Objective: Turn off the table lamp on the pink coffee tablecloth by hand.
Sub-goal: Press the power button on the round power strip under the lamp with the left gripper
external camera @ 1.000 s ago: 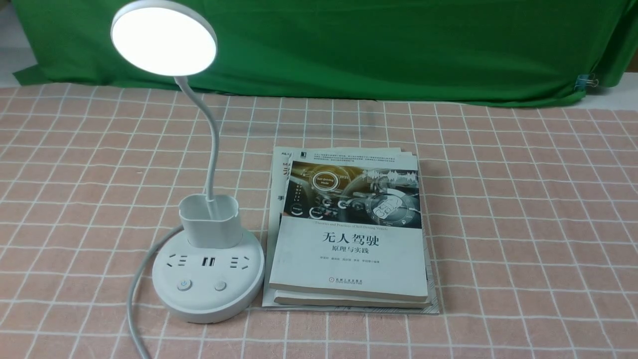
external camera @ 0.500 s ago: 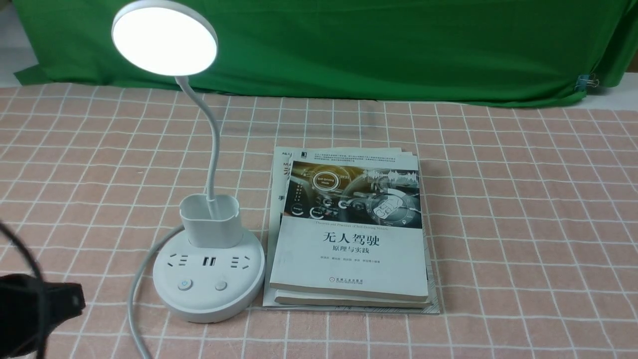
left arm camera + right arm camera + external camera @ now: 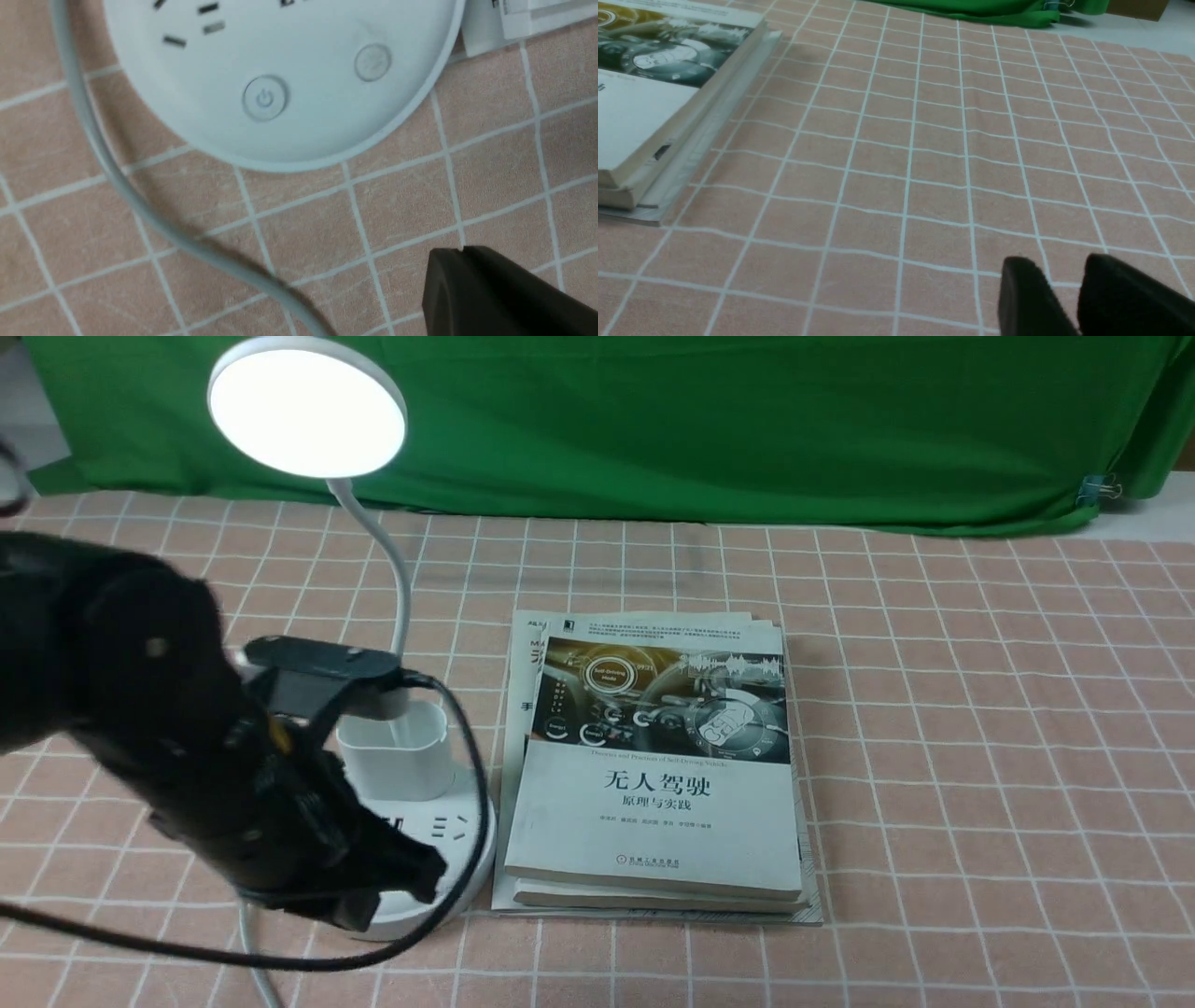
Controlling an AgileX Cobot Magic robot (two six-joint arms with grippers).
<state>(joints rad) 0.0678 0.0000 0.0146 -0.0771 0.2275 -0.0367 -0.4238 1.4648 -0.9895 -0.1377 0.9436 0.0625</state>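
The white table lamp stands on the pink coffee tablecloth (image 3: 980,728). Its disc head (image 3: 306,413) is lit. My left arm, the hand (image 3: 168,709), covers the left of the lamp's base (image 3: 457,840) and hides both buttons in the front view. My left gripper (image 3: 420,882) is shut and empty, just above the base's front edge. In the left wrist view the shut left gripper (image 3: 460,254) hovers over the cloth, a short way from the base (image 3: 303,28), its power button (image 3: 265,98) and second button (image 3: 372,62). My right gripper (image 3: 1059,270) is open and empty over bare cloth.
A stack of books (image 3: 653,775) lies right beside the lamp base; it also shows in the right wrist view (image 3: 644,107). The lamp's white cord (image 3: 117,186) curves over the cloth by the base. A green cloth backdrop (image 3: 653,420) hangs at the back.
My left arm has swung in from the lower left edge and now hangs over the lamp base, hiding its buttons in the front view. The lamp head stays lit.
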